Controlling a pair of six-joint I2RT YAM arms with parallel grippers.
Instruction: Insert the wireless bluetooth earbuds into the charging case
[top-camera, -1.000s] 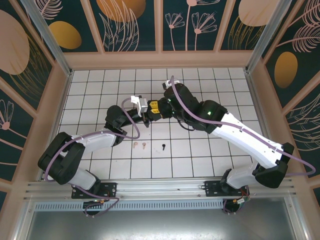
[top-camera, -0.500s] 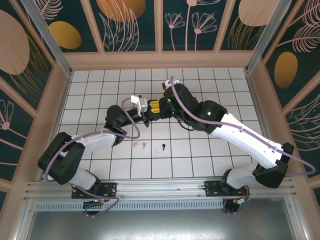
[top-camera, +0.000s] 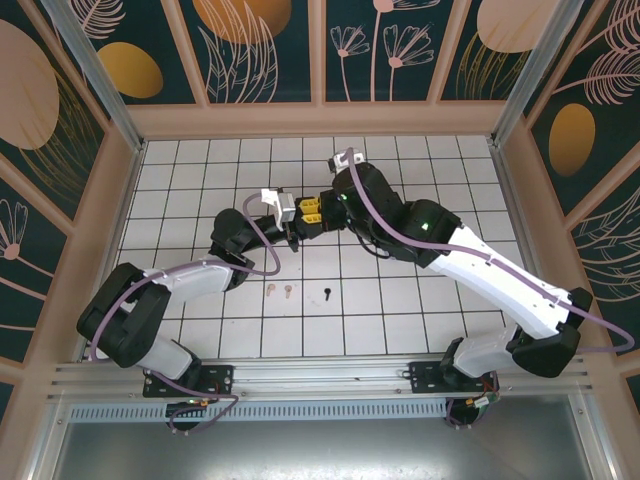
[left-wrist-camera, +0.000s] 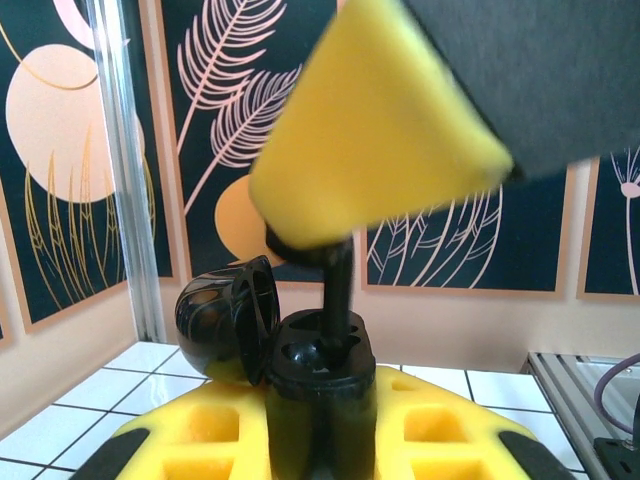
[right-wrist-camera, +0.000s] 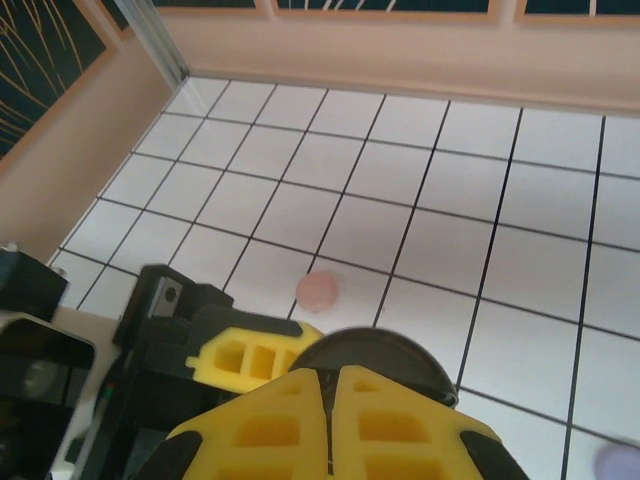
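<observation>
My left gripper (top-camera: 291, 225) (left-wrist-camera: 320, 445) is shut on a black charging case (left-wrist-camera: 320, 385), held upright above the floor with its lid (left-wrist-camera: 225, 315) swung open to the left. My right gripper (top-camera: 330, 196) (right-wrist-camera: 330, 390) comes down from above, shut on the head of a black earbud (left-wrist-camera: 337, 295) whose lower end sits in a case socket. From the right wrist, the round black case (right-wrist-camera: 400, 352) lies just under my closed yellow fingers (right-wrist-camera: 400, 425). Loose on the tiles nearer the bases lie two pink earbuds (top-camera: 280, 291) and a black one (top-camera: 328, 293).
A small round pink thing (right-wrist-camera: 318, 291) lies on the tiles beyond the case, and a lavender thing (right-wrist-camera: 622, 464) shows at the lower right edge. The wooden side wall (right-wrist-camera: 70, 120) and metal corner post stand at the left. White tiles (top-camera: 400, 160) surround the grippers.
My right gripper's fingers have closed the last bit, and that wrist has shifted slightly toward the back wall. The left arm and the case have stayed still.
</observation>
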